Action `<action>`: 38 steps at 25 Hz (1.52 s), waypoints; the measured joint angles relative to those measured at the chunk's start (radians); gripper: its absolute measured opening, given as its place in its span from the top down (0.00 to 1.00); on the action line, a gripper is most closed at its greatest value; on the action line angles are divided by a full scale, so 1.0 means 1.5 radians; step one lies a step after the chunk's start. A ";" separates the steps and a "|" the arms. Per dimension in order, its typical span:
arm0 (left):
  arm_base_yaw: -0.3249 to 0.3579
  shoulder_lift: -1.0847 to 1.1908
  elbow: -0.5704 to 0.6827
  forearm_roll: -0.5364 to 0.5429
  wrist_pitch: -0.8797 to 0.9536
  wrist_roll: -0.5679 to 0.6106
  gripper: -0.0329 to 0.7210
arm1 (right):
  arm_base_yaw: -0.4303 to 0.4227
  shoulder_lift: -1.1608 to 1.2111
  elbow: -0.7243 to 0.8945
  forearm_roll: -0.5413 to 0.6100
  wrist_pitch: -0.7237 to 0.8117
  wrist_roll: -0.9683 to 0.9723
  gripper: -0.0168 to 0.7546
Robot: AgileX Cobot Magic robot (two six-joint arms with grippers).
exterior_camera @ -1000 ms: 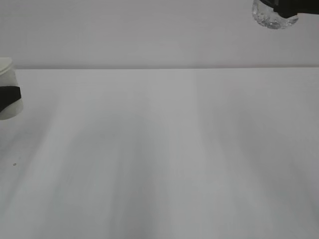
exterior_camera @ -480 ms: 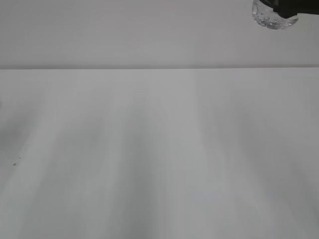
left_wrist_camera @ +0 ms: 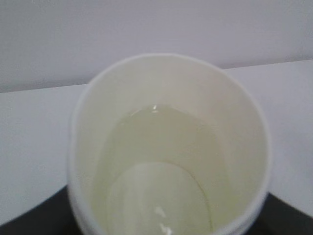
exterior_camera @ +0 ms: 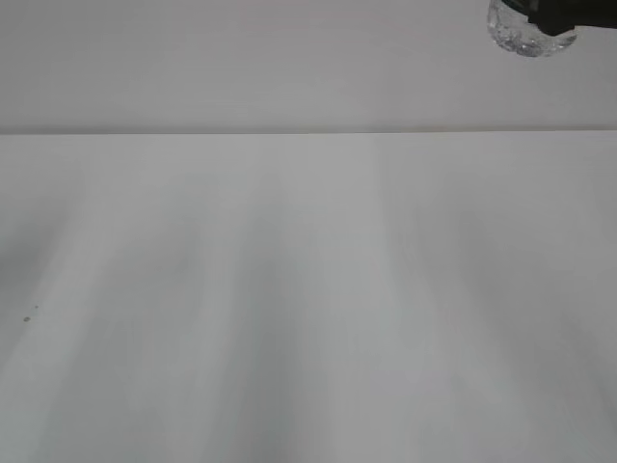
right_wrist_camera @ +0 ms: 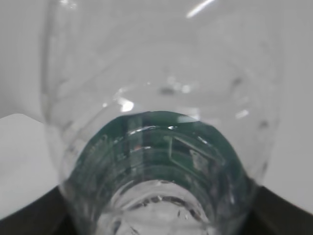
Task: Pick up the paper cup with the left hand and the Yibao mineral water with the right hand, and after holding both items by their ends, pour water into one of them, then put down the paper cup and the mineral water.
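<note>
The paper cup (left_wrist_camera: 168, 147) fills the left wrist view: white outer wall, rolled rim, cream inside, with clear water standing in its lower part and two small glints on the surface. It sits tilted in the left pincer, whose dark parts show only at the bottom corners, jaws part-spread around the cup's base. The cup is outside the exterior view.

The Yibao mineral water (right_wrist_camera: 161, 147) fills the right wrist view: clear ribbed plastic, with a dark green label band showing through the wall. The right pincer's dark parts flank it at the lower corners, jaws held part-way apart on the bottle. In the exterior view only the rounded clear end of the bottle (exterior_camera: 525, 34) shows, at the top right, raised well above the white surface (exterior_camera: 308, 309), with a dark bit of the right pincer (exterior_camera: 569, 12) on it.
</note>
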 joint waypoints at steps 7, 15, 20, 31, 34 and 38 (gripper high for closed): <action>0.000 0.022 0.000 -0.026 -0.032 0.025 0.37 | 0.000 0.000 0.000 -0.001 0.000 0.002 0.37; 0.000 0.086 0.000 -0.052 -0.088 0.061 0.37 | 0.000 0.000 0.000 -0.001 0.000 0.006 0.36; 0.000 0.124 0.000 -0.068 -0.115 0.094 0.37 | 0.000 0.000 0.000 -0.002 0.000 0.007 0.36; -0.032 0.177 -0.027 -0.089 -0.130 0.146 0.37 | 0.000 0.000 0.000 -0.002 0.000 0.007 0.37; -0.039 0.189 -0.032 -0.102 -0.129 0.157 0.37 | 0.000 0.000 0.000 -0.002 0.000 0.007 0.37; -0.039 0.205 -0.033 -0.120 -0.128 0.170 0.37 | 0.000 0.000 0.000 -0.002 0.000 0.008 0.36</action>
